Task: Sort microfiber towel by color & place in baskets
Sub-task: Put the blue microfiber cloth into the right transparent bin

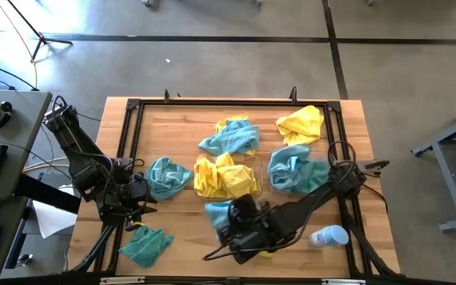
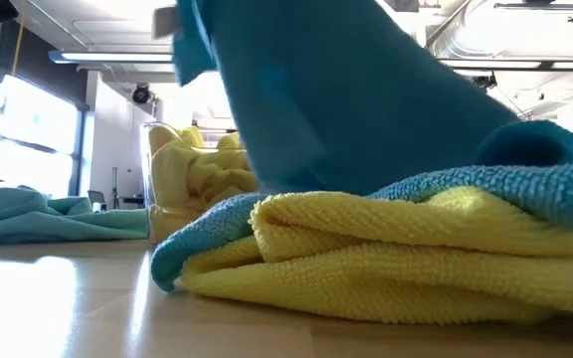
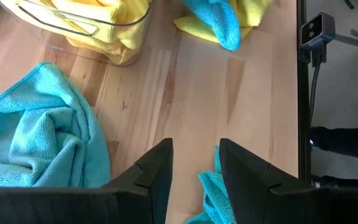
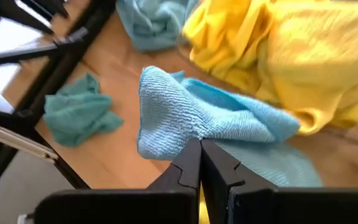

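Note:
My right gripper (image 1: 232, 224) is over the table's near middle, shut on a teal-blue towel (image 4: 191, 118). Below it lies a yellow towel (image 2: 366, 259) with the blue one's lower part on top. One clear basket (image 1: 252, 162) at the table's middle holds yellow towels (image 1: 224, 178). A second basket to its right holds teal-blue towels (image 1: 295, 170). My left gripper (image 3: 194, 168) is open above the left side of the table, between a crumpled teal towel (image 1: 169, 176) and a smaller teal towel (image 1: 147, 245). It touches nothing. My right gripper pinches a bunched fold of the teal-blue towel (image 4: 199, 135) between its two fingers, coming from above on a slant. The cloth spreads out past the fingertips and hangs over the yellow towel in the low view (image 2: 346, 89). Its lower end rests on that yellow towel.
A loose yellow towel (image 1: 301, 123) lies at the far right, and a teal and yellow pair (image 1: 232, 136) at the far middle. A white and light-blue bottle (image 1: 329, 236) lies near the right near corner. A black metal frame (image 1: 129, 127) borders the tabletop.

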Robot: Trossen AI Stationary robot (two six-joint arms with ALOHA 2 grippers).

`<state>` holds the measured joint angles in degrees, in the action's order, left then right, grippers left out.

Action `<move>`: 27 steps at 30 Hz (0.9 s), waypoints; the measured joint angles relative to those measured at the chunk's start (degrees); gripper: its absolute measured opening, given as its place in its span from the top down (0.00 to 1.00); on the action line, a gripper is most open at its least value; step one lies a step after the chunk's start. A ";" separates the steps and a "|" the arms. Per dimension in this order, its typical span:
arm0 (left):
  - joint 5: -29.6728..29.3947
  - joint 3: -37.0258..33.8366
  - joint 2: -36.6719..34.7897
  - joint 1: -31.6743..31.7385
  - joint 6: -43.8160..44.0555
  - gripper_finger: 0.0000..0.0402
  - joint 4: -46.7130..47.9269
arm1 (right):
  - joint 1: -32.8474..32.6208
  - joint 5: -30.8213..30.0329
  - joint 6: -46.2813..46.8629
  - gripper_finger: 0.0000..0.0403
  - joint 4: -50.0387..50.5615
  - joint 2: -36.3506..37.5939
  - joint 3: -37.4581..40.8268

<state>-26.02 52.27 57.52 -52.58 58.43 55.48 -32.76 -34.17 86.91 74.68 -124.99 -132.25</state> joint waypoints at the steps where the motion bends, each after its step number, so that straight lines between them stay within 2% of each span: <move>1: 0.04 0.00 0.00 0.00 0.00 0.70 0.02 | -0.16 -1.08 -0.02 1.00 0.54 0.46 -0.26; 5: 0.19 0.00 0.00 0.00 0.00 0.70 0.01 | -1.18 -5.90 -2.68 1.00 2.72 1.67 -2.74; 8: 0.19 0.00 -0.10 0.00 0.00 0.70 0.12 | -1.58 -8.99 -3.48 1.00 3.22 4.90 -1.68; 19: 0.04 0.00 -0.17 1.62 -0.04 0.70 0.37 | -3.03 -23.47 -6.52 1.00 15.66 17.30 -1.62; 27: -0.27 0.00 -0.20 4.29 -1.02 0.70 1.63 | -1.93 -31.32 -19.32 1.00 15.33 26.06 -1.16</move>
<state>-26.28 52.27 57.32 -48.29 57.42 57.11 -34.69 -65.49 67.60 90.01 -98.92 -133.40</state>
